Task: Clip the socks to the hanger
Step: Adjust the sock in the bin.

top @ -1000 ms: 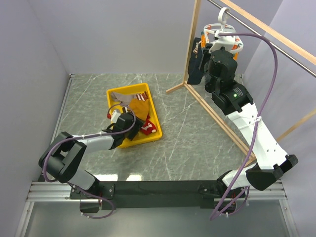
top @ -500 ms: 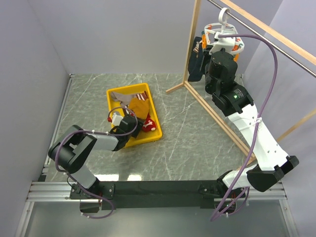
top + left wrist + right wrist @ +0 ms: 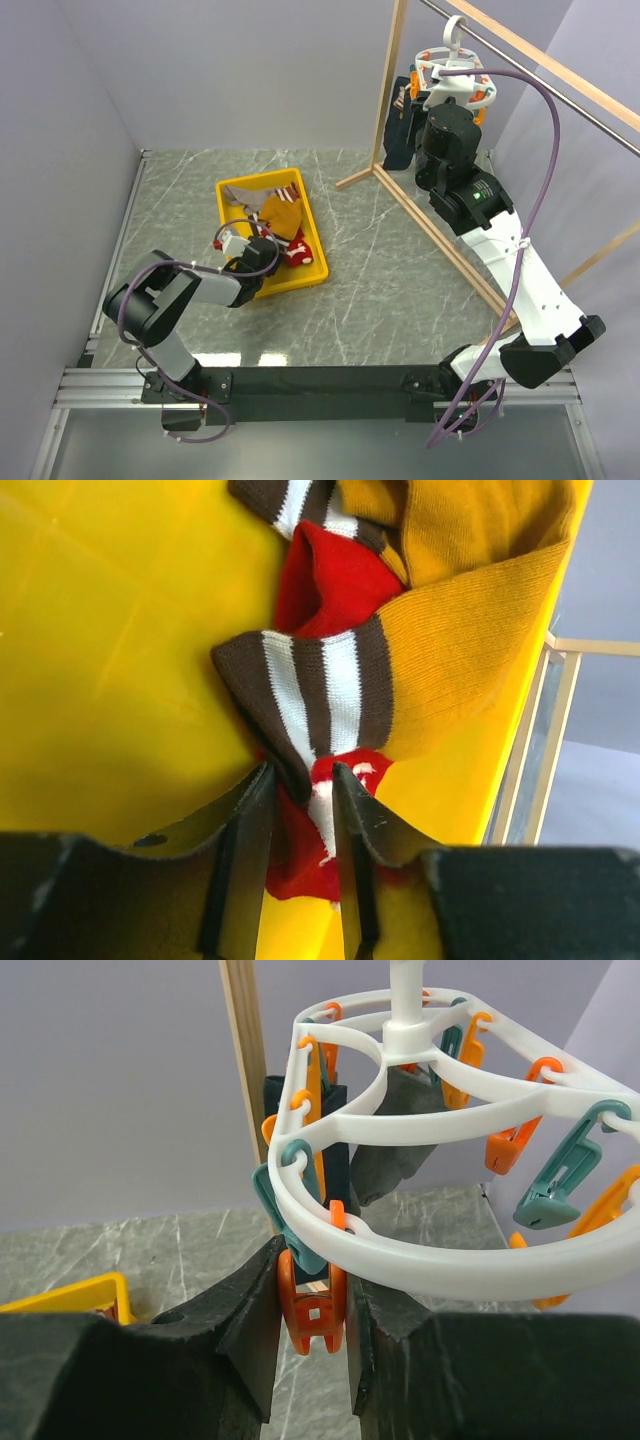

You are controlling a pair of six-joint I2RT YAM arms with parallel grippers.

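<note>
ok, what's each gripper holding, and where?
Left gripper: nothing yet, closing on the mustard yellow sock's brown-and-white striped cuff, with red sock fabric between the fingers. Right gripper: orange plastic clip on the white plastic hanger, by its lower end.

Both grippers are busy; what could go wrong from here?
1. The left gripper is closing on the striped cuff of the mustard sock with the red sock between its fingers too; both may lift together.
2. The right gripper squeezes an orange clip on the hanger; pulling could swing it.

Matt ribbed knit cloth on socks (image 3: 440, 660) at left gripper (image 3: 300, 775). Glossy smooth plastic tray (image 3: 100, 630) under it. Smooth white plastic hanger (image 3: 450, 1260), glossy plastic clip (image 3: 312, 1322) in right gripper (image 3: 312, 1290); bare wood frame (image 3: 243, 1060) behind.
</note>
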